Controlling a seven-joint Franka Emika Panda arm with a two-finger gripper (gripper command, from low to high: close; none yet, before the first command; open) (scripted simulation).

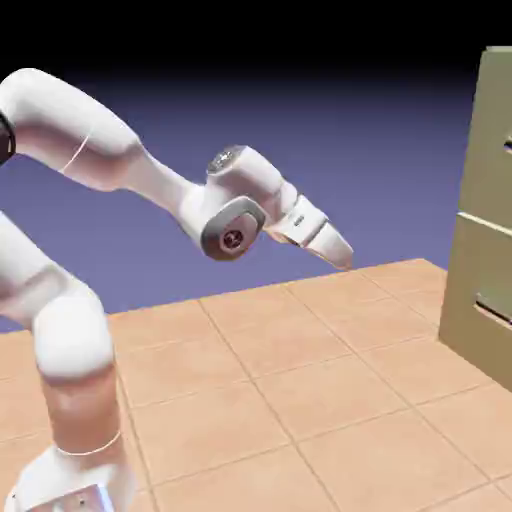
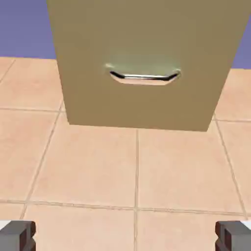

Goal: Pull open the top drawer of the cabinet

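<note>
Gripper stands spread, holding nothing, well apart from the cabinet. Top drawer is at the exterior view's far right, above the lower drawer, and appears closed. Approach, handle grasp and pull all remain.

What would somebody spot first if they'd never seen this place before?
Probably the big white robot arm, bending across the exterior view's left and middle. Next, the olive cabinet at its right edge. In the hand view, a shiny handle stands out near the top.
</note>
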